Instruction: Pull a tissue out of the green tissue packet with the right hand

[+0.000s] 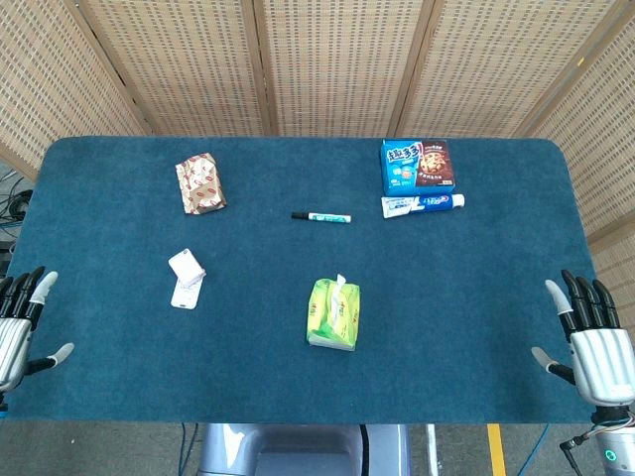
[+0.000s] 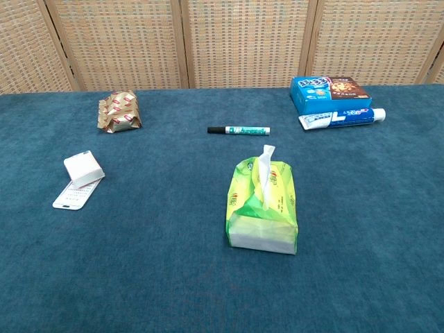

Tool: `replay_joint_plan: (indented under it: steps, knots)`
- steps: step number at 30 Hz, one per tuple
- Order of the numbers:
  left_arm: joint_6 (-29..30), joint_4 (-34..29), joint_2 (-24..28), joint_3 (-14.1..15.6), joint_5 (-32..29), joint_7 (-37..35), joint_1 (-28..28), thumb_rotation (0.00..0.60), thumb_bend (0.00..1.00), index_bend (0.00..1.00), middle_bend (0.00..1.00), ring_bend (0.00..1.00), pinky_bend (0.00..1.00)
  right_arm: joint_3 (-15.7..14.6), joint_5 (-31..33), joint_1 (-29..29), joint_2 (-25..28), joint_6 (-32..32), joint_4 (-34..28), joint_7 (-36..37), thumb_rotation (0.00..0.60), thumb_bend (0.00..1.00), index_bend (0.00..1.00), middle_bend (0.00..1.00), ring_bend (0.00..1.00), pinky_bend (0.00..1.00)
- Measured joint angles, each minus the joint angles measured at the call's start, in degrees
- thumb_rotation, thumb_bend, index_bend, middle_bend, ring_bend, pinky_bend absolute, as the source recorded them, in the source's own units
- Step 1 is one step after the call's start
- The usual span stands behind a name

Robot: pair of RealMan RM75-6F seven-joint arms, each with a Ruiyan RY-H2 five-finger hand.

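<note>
The green tissue packet point(image 1: 333, 314) point(image 2: 263, 205) lies near the middle of the blue table, a white tissue point(image 1: 339, 288) point(image 2: 264, 166) poking up from its top slot. My right hand point(image 1: 592, 342) hovers above the table's right front edge, fingers spread and holding nothing, far to the right of the packet. Above the left front edge my left hand point(image 1: 22, 324) also hovers with fingers apart and empty. Neither hand appears in the chest view.
A marker pen point(image 1: 321, 216) point(image 2: 238, 130) lies behind the packet. A cookie box point(image 1: 418, 165) point(image 2: 330, 94) and toothpaste tube point(image 1: 424, 204) point(image 2: 342, 118) sit back right. A foil snack bag point(image 1: 200, 183) point(image 2: 119, 111) is back left; a small white box on a card point(image 1: 186, 277) point(image 2: 80, 179) lies left.
</note>
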Motion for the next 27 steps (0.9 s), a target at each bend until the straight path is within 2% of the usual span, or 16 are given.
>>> replay_joint_plan:
  steps: [9,15,21,27]
  knots:
    - [-0.2,-0.3,0.6,-0.1,0.1,-1.3,-0.1,0.600,0.00,0.00,0.00,0.00,0.00,-0.7,-1.7,1.2,0.0,-1.5,0.0,2.1,0.600,0.00,0.02,0.00,0.00,0.03]
    - [-0.7,-0.2,0.5,-0.4,-0.4,-1.2,-0.4,0.600,0.00,0.00,0.00,0.00,0.00,-1.1,-6.8,6.6,1.0,-6.2,0.1,4.1,0.600,0.00,0.05,0.00,0.00,0.05]
    - [-1.6,-0.4,0.3,-0.8,-1.3,-0.8,-0.9,0.600,0.00,0.00,0.00,0.00,0.00,-0.1,-11.8,16.0,2.2,-15.5,-1.8,2.7,0.600,0.03,0.10,0.06,0.02,0.17]
    - [-2.8,-0.1,0.0,-1.1,-2.8,-0.5,-1.3,0.600,0.00,0.00,0.00,0.00,0.00,1.6,-12.6,24.9,2.0,-27.8,-8.1,-0.1,0.600,0.13,0.14,0.10,0.06,0.20]
